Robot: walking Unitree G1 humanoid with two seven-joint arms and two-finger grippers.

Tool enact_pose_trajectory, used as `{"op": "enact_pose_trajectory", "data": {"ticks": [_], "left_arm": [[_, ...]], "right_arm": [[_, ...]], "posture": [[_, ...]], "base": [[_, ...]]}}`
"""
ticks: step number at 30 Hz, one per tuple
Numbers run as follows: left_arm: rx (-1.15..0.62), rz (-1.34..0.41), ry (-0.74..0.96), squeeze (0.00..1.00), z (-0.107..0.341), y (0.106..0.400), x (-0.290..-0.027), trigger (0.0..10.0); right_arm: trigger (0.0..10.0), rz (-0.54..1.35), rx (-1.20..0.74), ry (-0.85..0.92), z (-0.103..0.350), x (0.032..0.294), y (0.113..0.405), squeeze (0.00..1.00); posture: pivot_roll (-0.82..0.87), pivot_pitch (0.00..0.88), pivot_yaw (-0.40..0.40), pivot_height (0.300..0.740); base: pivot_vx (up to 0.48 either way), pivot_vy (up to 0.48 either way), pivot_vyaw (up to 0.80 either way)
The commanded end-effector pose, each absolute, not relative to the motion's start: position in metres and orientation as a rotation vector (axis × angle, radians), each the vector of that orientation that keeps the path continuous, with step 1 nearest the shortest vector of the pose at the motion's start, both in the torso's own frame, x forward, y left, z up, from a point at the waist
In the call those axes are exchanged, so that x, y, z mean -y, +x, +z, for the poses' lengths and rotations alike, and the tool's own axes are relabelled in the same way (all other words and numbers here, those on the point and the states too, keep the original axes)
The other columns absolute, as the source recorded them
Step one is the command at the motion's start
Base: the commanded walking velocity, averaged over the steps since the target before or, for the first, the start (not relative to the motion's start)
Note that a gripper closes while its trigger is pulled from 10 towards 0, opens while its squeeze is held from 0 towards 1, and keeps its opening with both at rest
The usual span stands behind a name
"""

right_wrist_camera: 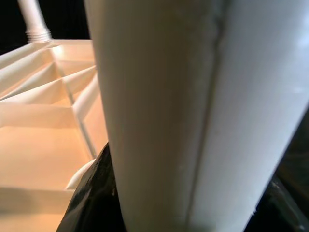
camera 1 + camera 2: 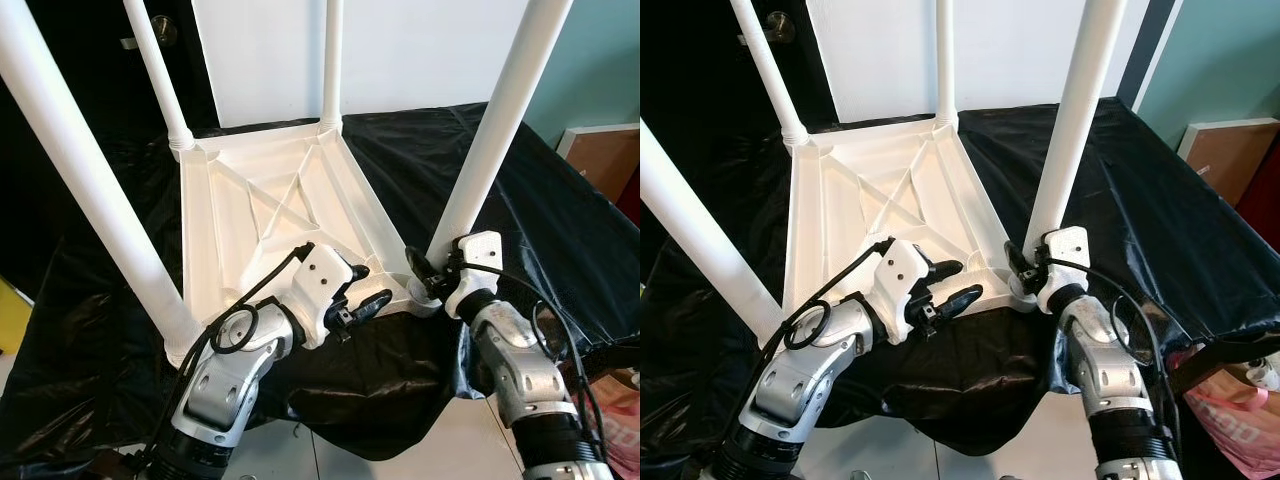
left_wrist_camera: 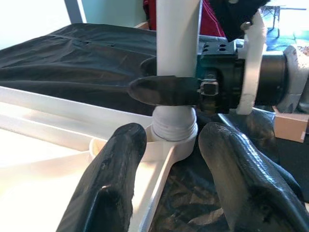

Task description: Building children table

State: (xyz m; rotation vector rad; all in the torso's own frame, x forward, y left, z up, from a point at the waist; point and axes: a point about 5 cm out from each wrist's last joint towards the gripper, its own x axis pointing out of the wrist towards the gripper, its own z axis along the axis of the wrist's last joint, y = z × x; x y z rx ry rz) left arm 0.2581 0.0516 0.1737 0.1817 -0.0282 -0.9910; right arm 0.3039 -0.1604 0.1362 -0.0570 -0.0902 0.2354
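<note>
Our right claw [image 2: 432,268] grips the white round plastic leg [image 2: 495,130] at center right; our left claw [image 2: 362,297] hangs open beside the upside-down white plastic tabletop [image 2: 250,215].

Right pincer [image 3: 159,91] around table leg [image 3: 177,38]

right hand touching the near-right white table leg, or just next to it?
Touching. In the left wrist view, the right hand has a black finger lying flat across the white plastic table leg just above its socket; the right wrist view shows the leg seated between its fingers.
</note>
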Motion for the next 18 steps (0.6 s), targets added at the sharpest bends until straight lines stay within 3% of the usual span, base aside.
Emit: {"op": "enact_pose_trajectory", "data": {"ticks": [1,10,18], "left_arm": [[0.017,-0.970,0.178,0.00,0.170,0.258,-0.051,10.0],[0.023,-0.967,0.179,0.00,0.173,0.261,-0.054,10.0],[0.030,-0.965,0.182,0.00,0.175,0.261,-0.055,10.0]], "right_arm": [[10.0,0.118,-0.008,-0.048,0.116,0.164,0.298,0.00],[10.0,-0.089,-0.029,-0.017,0.109,0.158,0.289,0.00],[10.0,-0.110,0.018,-0.001,0.120,0.146,0.284,0.00]], "posture": [[-0.15,0.046,-0.016,0.740],[-0.15,0.039,-0.015,0.740],[-0.15,0.033,-0.015,0.740]], "base": [[0.000,0.000,0.00],[0.000,0.000,0.00],[0.000,0.000,0.00]]}}
